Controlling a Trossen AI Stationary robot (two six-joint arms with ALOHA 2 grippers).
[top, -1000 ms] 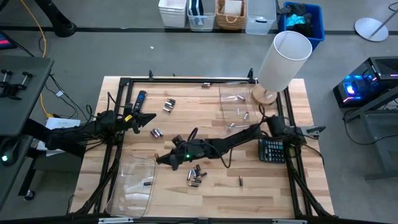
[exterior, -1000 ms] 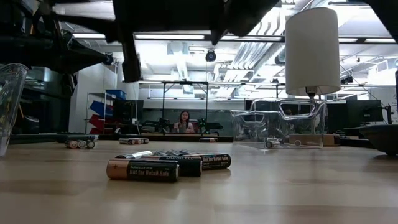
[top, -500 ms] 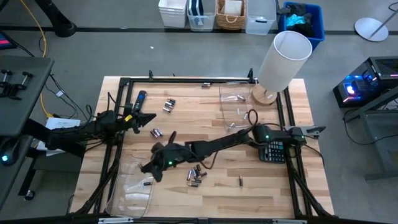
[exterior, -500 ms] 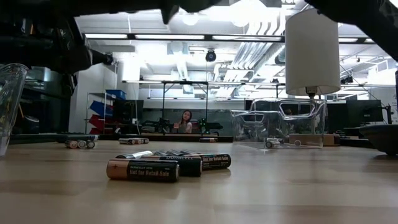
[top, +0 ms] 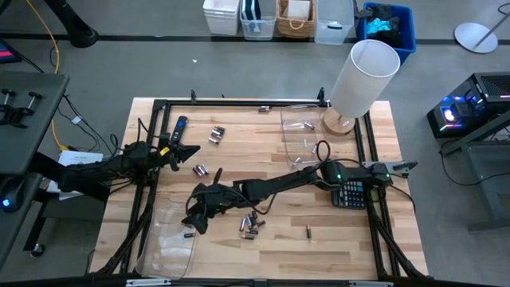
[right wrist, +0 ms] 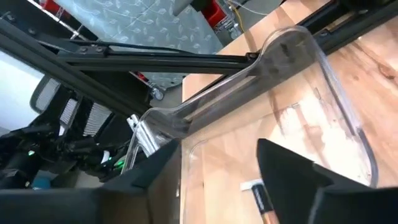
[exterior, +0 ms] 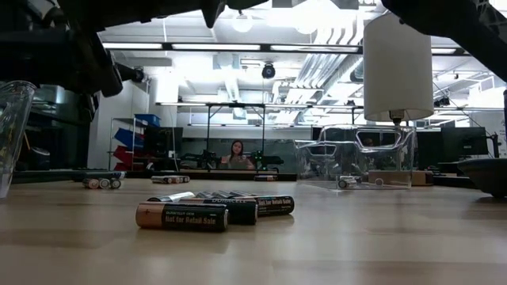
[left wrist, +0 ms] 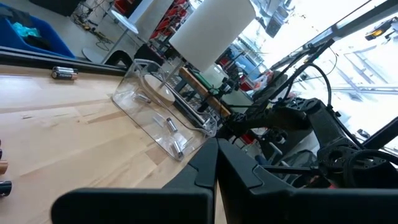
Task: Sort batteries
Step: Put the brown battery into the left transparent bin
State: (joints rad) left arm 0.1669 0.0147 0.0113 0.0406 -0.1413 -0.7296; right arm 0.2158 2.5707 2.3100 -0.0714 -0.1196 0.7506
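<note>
One dark battery (right wrist: 262, 205) lies inside the near-left clear tray (top: 163, 251), directly beneath the right gripper (top: 194, 221), whose fingers stand apart over the tray's rim, while the left gripper (top: 187, 150), fingers together, waits farther from that tray.

arms: dark, jointed | black cables | right arm: green LED

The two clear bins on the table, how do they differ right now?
The near-left bin holds one battery, and the right hand hangs over its edge. The far-right bin holds several silvery batteries, no hand near it. Both are clear plastic trays.
</note>
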